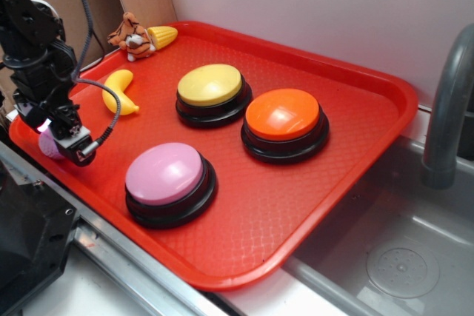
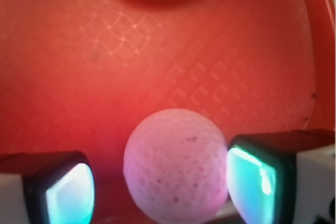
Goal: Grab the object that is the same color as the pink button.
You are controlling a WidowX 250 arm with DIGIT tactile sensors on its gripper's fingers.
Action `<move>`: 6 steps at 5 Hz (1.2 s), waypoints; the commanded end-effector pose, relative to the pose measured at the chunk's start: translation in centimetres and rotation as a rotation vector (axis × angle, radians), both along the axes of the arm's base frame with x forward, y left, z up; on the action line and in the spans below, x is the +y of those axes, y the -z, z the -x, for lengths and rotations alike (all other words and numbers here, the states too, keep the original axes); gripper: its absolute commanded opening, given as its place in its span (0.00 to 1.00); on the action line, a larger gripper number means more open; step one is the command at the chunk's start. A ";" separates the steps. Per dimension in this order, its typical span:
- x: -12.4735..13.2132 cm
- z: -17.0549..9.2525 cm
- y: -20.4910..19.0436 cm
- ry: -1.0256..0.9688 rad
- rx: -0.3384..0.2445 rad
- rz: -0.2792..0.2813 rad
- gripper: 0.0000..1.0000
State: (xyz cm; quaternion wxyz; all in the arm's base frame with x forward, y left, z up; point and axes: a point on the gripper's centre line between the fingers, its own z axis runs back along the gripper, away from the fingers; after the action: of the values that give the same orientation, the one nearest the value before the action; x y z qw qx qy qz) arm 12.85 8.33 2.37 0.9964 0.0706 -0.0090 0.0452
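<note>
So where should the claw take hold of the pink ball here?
Across its widest middle, coming straight down from above. The pink ball is round, so off-centre pads would slip. The claw already straddles it: right finger touching or nearly so, left a gap away.

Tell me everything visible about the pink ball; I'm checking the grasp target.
The ball is small, round, pale pink-lilac, with a dimpled, speckled surface. It rests on the red tray near its left edge, between the fingers of the open hand. The right finger sits at or very near its side; a gap shows on the left. In the exterior view the hand mostly hides it.
</note>
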 end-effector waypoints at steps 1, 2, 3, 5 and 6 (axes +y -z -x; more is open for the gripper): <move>0.9 -0.1 0.5 -0.075 0.039 -0.065 0.00; 0.9 -0.1 0.5 -0.089 0.024 -0.053 0.00; 0.7 -0.2 -0.2 -0.124 0.039 -0.035 0.00; -2.0 -2.0 -3.8 -0.183 0.092 -0.005 0.00; -4.5 -3.8 -6.9 -0.195 0.113 0.057 0.00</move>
State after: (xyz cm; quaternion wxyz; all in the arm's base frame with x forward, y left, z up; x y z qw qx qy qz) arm 15.96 3.54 8.14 0.9864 0.0441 0.0777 0.1380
